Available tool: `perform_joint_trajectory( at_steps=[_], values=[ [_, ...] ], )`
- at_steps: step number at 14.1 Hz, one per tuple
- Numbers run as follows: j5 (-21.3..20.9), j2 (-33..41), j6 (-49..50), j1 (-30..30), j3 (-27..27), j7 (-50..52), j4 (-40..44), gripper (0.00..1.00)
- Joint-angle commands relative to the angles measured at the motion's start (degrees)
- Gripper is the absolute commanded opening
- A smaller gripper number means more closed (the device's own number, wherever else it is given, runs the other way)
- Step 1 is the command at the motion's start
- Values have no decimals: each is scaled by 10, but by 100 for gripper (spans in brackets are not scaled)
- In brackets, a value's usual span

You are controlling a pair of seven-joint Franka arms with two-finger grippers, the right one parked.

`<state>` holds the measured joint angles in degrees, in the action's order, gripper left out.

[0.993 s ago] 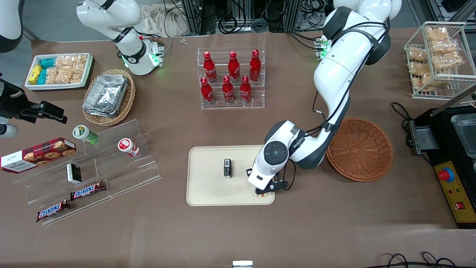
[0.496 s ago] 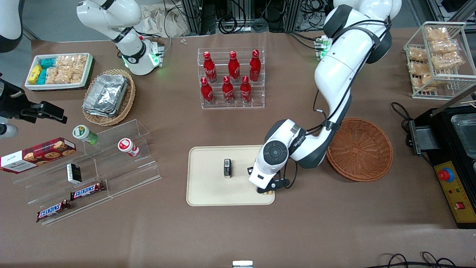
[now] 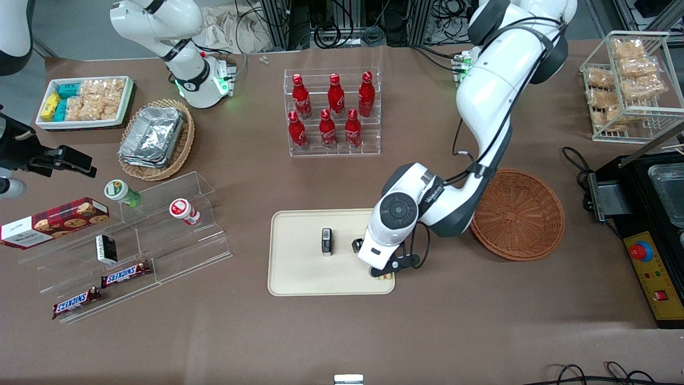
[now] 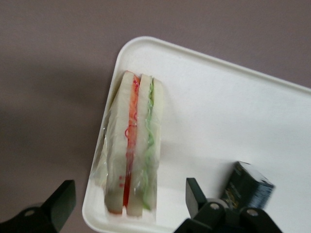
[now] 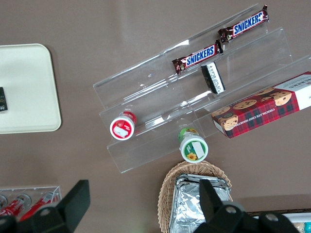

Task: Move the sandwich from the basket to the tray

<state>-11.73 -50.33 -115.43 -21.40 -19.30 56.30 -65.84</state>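
Observation:
The sandwich (image 4: 132,145), a clear-wrapped white-bread wedge with red and green filling, stands on edge in a corner of the cream tray (image 4: 218,111). In the front view only a sliver of the sandwich (image 3: 380,277) shows under the wrist, at the tray's (image 3: 299,278) corner nearest the front camera on the working arm's side. My gripper (image 4: 127,196) hovers above it, open, with a finger on each side and clear of the wrap. The reddish-brown basket (image 3: 517,214) sits beside the tray, toward the working arm's end, with nothing in it.
A small dark box (image 3: 326,241) stands on the tray. A rack of red bottles (image 3: 332,112) is farther from the front camera. An acrylic shelf with snacks (image 3: 133,240) lies toward the parked arm's end. A black machine (image 3: 652,235) edges the working arm's end.
The wrist has risen a little and drawn slightly away from the front camera. The sandwich has stayed in the tray's corner.

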Motion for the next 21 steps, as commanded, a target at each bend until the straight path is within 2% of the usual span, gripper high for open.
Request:
perform_joint_trajectory(
  at_steps=[1, 3, 6, 8, 10, 12, 14, 17, 21],
  values=[
    [-1, 60, 37, 10, 2, 25, -22, 100],
    [-2, 94, 61, 13, 7, 23, -22, 100],
    [4, 170, 121, 13, 78, 13, -25, 100],
    [4, 213, 172, 12, 108, -32, -38, 100],
    [11, 284, 144, 13, 132, -64, -122, 100],
    [44, 377, 67, 12, 175, -84, -251, 100],
    [58, 451, 36, 12, 217, -166, -342, 100],
    [65, 512, 36, 11, 258, -221, -395, 100],
    [66, 519, 41, 11, 295, -343, -388, 100]
  ],
)
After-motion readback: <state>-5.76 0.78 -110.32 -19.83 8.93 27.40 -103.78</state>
